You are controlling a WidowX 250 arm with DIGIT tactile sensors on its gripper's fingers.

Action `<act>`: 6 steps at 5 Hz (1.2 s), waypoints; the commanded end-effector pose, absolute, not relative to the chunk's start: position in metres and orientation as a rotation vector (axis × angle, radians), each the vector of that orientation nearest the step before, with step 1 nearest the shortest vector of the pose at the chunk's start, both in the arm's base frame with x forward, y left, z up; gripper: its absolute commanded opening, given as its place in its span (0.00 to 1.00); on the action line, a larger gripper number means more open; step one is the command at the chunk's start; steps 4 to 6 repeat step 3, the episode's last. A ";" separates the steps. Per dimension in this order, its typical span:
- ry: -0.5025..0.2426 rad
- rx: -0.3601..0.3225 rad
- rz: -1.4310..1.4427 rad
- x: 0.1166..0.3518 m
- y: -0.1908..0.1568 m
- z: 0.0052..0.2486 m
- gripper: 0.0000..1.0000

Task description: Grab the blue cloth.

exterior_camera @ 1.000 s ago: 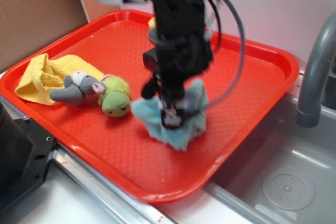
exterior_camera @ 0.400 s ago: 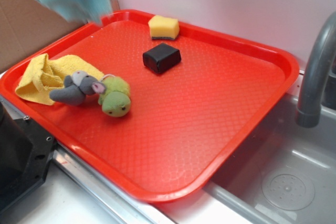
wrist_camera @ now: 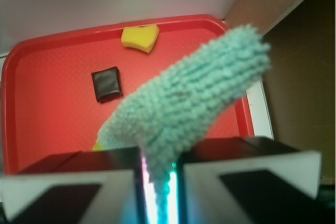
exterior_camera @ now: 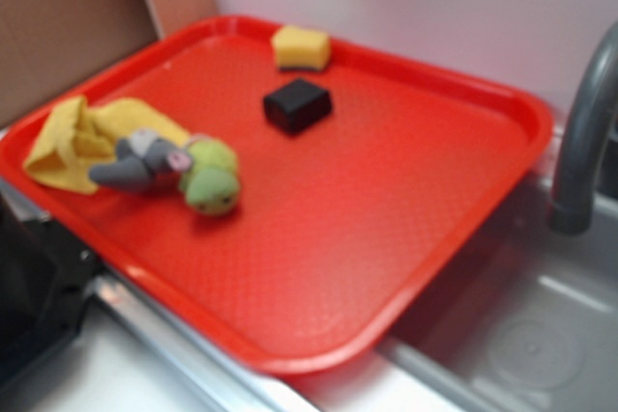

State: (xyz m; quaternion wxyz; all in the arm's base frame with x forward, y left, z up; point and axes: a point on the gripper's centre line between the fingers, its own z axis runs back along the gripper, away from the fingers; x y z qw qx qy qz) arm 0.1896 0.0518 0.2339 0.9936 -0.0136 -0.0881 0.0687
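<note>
- You see a pale wall (exterior_camera: 435, 16) behind.
- A brown cardboard panel (exterior_camera: 58, 26) stands at your left.
- A grey faucet (exterior_camera: 579, 142) rises over the steel sink (exterior_camera: 521, 335).

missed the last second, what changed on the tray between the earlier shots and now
The blue cloth left the tray: a second ago the gripper was clamped on it at the tray's middle, then lifted it up and to the far left, out of the exterior view. The wrist view shows it pinched between the jaws, hanging above the tray. The yellow cloth, plush toys, yellow sponge and black block stayed put.
</note>
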 end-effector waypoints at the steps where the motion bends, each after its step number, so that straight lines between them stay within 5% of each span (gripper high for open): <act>1: -0.157 0.020 0.107 0.186 0.020 0.227 0.00; 6: -0.170 0.054 0.046 0.186 -0.001 0.219 0.00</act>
